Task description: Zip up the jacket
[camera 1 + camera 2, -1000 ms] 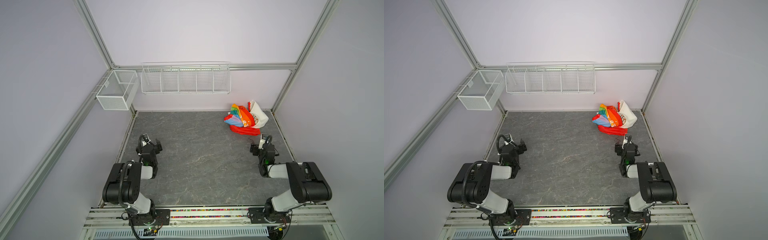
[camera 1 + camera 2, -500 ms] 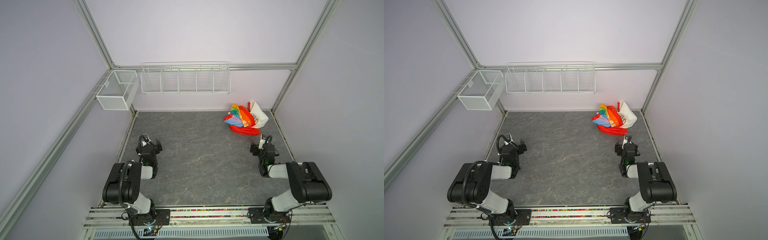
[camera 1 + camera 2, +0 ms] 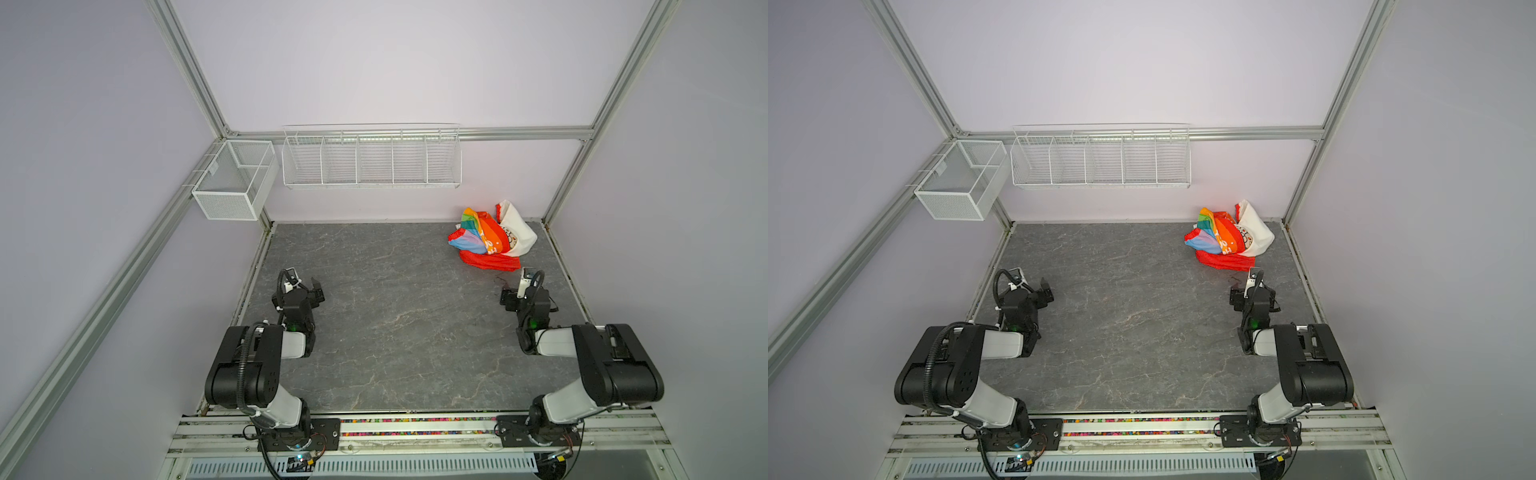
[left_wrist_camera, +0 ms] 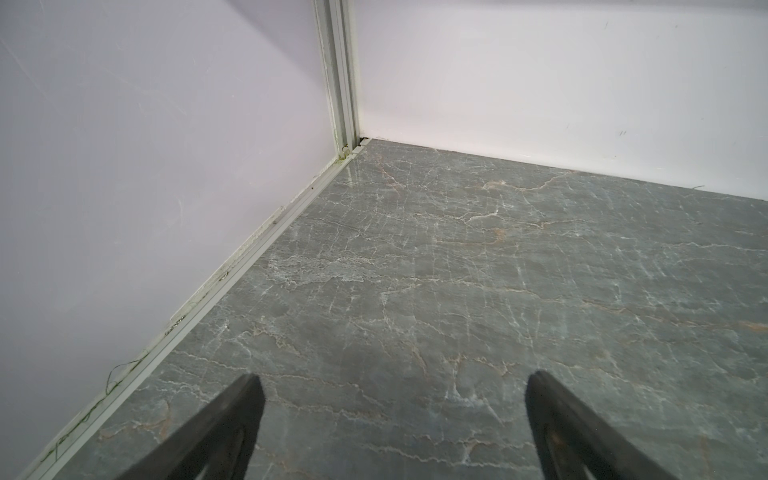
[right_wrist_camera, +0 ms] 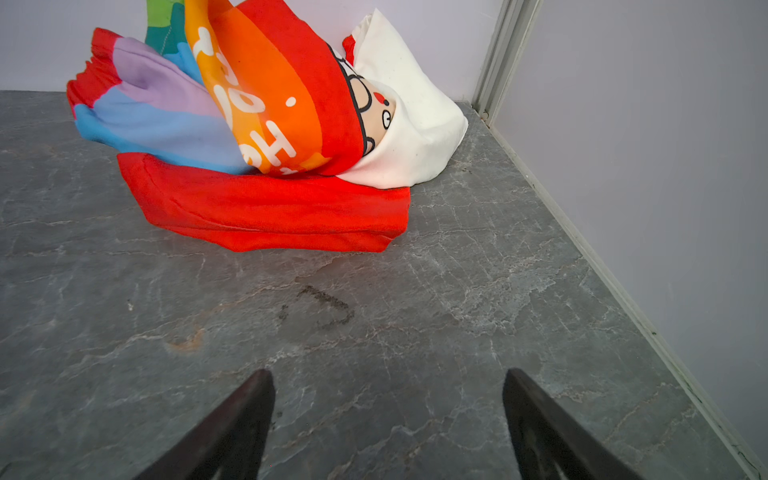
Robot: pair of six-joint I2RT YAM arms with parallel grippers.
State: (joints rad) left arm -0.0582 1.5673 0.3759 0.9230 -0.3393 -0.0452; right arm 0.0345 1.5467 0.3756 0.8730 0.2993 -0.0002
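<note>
Item: jacket, bunched at my worktop's one o'clock corner, zipper hidden. 
Left tool: released, empty, nine o'clock. 
Right tool: released, empty, near jacket. 
Progress, I judge: nothing done; spreading, aligning, zipping remain.

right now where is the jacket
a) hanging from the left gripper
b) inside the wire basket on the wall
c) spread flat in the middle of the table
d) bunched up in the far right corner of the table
d: the jacket lies crumpled in the far right corner of the table, just beyond the open right gripper, and nothing holds it.
</note>
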